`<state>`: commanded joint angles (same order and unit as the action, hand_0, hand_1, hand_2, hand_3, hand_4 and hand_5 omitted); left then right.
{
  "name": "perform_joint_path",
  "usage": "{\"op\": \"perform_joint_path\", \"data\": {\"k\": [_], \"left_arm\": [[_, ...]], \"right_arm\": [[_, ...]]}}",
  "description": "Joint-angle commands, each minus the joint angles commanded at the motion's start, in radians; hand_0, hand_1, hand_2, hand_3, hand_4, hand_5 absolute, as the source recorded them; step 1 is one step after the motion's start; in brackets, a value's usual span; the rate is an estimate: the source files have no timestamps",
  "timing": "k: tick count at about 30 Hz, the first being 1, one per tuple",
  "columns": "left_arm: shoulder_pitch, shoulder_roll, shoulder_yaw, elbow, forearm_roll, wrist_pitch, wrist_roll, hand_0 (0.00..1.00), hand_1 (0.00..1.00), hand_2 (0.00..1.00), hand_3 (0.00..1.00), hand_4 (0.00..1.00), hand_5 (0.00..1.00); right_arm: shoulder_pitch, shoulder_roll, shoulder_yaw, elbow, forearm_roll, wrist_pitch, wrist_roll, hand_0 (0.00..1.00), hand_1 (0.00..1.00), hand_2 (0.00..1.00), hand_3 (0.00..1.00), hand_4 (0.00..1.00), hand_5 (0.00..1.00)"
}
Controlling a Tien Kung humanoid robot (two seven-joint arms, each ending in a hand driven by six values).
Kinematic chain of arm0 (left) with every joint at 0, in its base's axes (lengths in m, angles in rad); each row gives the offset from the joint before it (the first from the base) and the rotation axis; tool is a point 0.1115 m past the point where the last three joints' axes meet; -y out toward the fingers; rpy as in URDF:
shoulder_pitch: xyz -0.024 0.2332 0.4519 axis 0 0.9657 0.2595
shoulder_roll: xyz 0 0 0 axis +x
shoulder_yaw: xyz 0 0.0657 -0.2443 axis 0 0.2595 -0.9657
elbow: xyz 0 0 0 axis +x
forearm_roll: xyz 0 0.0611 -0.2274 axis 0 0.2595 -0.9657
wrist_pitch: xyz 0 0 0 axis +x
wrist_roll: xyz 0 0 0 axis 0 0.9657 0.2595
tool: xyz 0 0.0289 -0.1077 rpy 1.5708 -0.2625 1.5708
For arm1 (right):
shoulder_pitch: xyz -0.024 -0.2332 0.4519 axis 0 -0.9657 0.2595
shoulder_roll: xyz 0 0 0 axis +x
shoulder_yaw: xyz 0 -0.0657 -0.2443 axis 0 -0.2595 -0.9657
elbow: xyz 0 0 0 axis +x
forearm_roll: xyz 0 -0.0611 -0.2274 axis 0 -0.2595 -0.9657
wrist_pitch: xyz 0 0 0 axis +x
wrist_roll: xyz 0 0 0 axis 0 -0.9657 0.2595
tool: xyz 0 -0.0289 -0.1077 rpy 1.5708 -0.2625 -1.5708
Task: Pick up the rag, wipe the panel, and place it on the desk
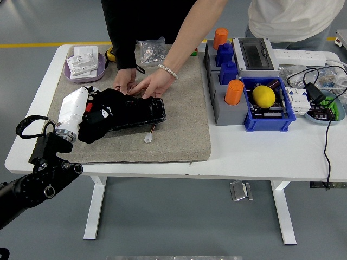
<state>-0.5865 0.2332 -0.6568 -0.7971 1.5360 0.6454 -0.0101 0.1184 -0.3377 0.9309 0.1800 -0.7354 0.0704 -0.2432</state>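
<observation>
A white table [233,157] on white legs fills the frame's middle, standing on a grey floor [190,222]. A yellow floor line [49,44] runs across the upper left. Light is even.

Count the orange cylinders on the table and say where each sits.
2. One orange cylinder stands at the far end of the grey holder; the other at its near end, beside the blue bin. None appear hidden.
</observation>
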Motion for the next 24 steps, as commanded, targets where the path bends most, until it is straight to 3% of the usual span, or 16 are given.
{"op": "perform_joint_path", "data": {"k": [24], "left_arm": [[-0.038,-0.019,0.126,-0.088,0.004,-0.01,0.043,0.222,0.164,0.487,0.432,0.245,0.002]], "right_arm": [[0.001,-0.008,-0.004,0.0,-0.002,0.002,-0.001,0.72,0.658,0.687,0.588,0.96,0.577]]}}
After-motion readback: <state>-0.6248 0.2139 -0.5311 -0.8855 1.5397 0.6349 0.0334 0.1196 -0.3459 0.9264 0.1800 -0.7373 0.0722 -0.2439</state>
